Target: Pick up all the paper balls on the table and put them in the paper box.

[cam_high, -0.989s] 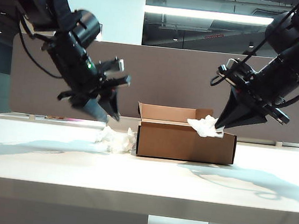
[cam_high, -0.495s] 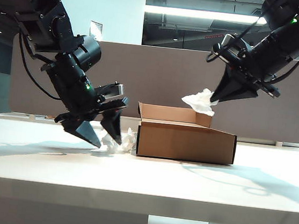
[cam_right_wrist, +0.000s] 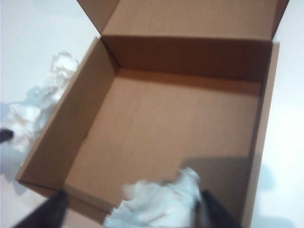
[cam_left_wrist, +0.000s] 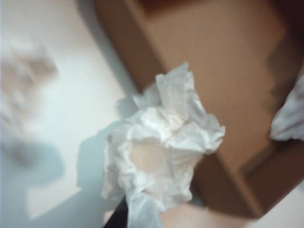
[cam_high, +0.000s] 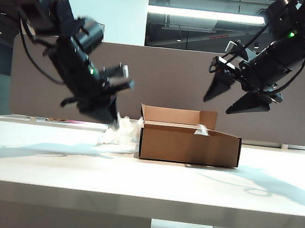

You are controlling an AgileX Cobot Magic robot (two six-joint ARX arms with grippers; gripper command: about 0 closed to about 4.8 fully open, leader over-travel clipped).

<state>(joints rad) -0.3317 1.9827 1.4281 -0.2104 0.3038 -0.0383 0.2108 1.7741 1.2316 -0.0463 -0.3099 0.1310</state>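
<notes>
A long ceiling strip light (cam_high: 208,14) glows brightly behind the scene in the exterior view, leaving both arms as dark silhouettes, and soft grey shadows spread across the white table (cam_high: 133,183) toward its front edge. The left arm (cam_high: 71,50) is smeared by motion blur there. Both wrist views are soft and out of focus, the table washed pale, with a blurred paper ball (cam_left_wrist: 161,152) casting a bluish shadow.

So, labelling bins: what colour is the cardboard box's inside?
Plain brown inside the shallow cardboard box, clearest in the right wrist view.
</notes>
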